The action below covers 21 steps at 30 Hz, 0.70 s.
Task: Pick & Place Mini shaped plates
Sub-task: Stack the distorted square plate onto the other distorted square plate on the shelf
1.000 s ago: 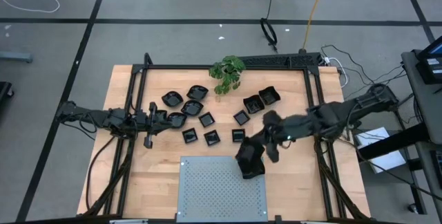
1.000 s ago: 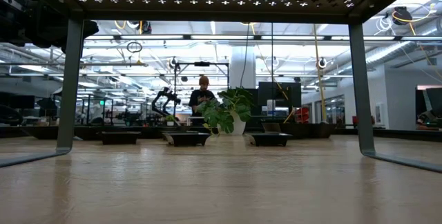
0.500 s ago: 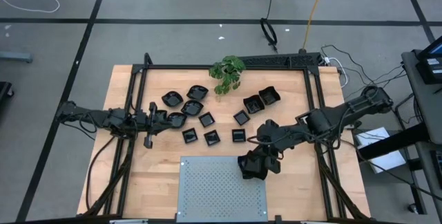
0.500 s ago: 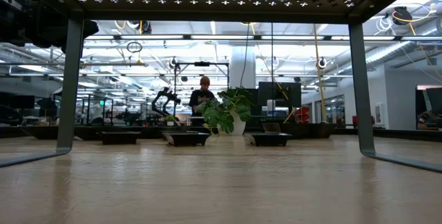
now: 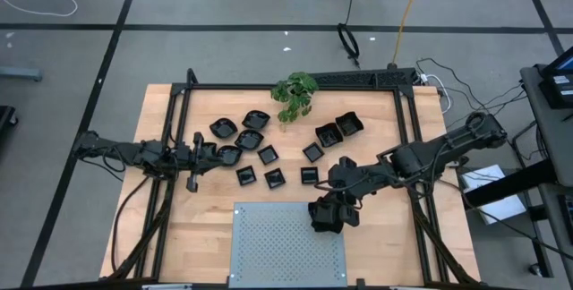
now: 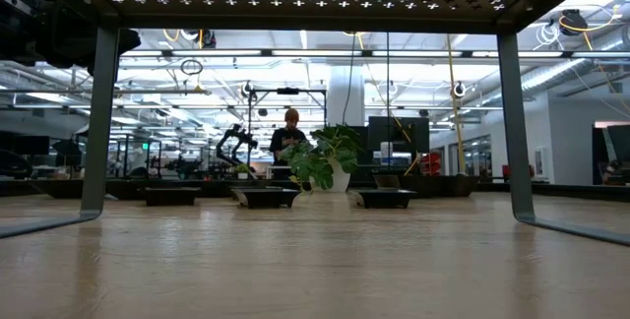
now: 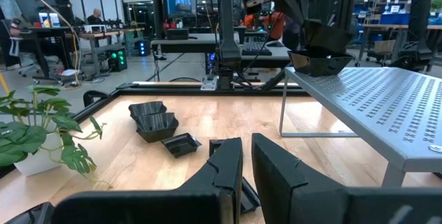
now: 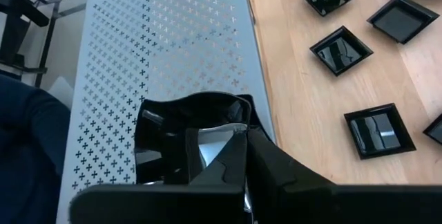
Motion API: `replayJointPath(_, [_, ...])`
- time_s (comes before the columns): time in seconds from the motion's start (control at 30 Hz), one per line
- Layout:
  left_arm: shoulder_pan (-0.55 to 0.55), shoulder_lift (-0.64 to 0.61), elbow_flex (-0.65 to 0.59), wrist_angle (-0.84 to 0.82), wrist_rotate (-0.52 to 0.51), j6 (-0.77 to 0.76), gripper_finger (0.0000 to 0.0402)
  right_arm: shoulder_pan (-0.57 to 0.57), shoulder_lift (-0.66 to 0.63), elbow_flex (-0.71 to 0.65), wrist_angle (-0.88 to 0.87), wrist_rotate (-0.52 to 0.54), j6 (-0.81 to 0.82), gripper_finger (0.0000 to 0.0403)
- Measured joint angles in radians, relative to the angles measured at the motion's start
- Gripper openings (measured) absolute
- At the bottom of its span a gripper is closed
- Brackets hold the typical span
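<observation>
Right gripper [image 8: 243,156], fingers pinched on the rim of a black mini plate [image 8: 181,134] directly beneath it, at the edge of the grey perforated panel [image 8: 159,37]. The plate's hollow faces up; no long axis can be told. Beyond the gripper, more mini plates [image 5: 269,156] lie on the wooden table [image 5: 179,227]. Left gripper [image 7: 245,175], nearly closed and empty, waits beside them.

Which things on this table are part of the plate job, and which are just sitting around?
Part of the job:
- mini plate held by the right gripper above the perforated panel
- loose mini plates on the wood
- stacked plates near the back

Just lying about:
- green plant
- left gripper, waiting by the plates, shut
</observation>
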Motion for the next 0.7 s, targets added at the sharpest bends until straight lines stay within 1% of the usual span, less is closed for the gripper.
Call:
replayJointPath(0.6, [0.0,0.0,0.0,0.0,0.0,0.0,0.0035,0.0,0.0,-0.001,-0.003,0.0,0.0,0.0])
replayJointPath(0.7, [0.0,0.0,0.0,0.0,0.0,0.0,0.0035,0.0,0.0,-0.001,-0.003,-0.001,-0.021,0.0])
